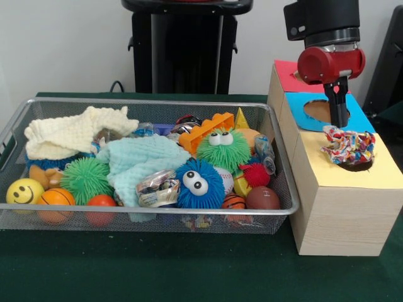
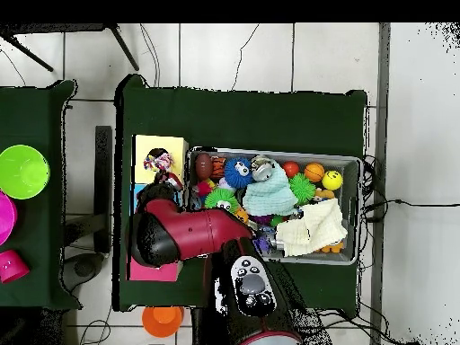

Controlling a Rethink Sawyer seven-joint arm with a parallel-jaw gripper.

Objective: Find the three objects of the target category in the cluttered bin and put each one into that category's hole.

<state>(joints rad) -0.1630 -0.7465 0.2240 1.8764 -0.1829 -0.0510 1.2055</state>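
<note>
1. Wall (image 1: pixel 63 44) behind the table: plain, pale.
2. Table top (image 1: pixel 157 270): dark green cloth.
3. Floor (image 2: pixel 269 54): light tiles with cables lying across it.
4. Second green table (image 2: pixel 36 126) off to one side, carrying a lime bowl (image 2: pixel 22 171).

- Even, soft indoor light fills the front view; nothing is blown out and no shadow is hard.
- The white wall (image 1: pixel 63 44) behind is evenly lit, slightly grey.
- Faint shadow lies on the counter (image 1: pixel 145 270) under the cluttered bin (image 1: pixel 151 217).
- The wooden box (image 1: pixel 343 214) has a darker near face than its top.
- The overhead view is dimmer, and the pale floor (image 2: pixel 269 54) looks flat.
- Small toys in it blur together.
</note>
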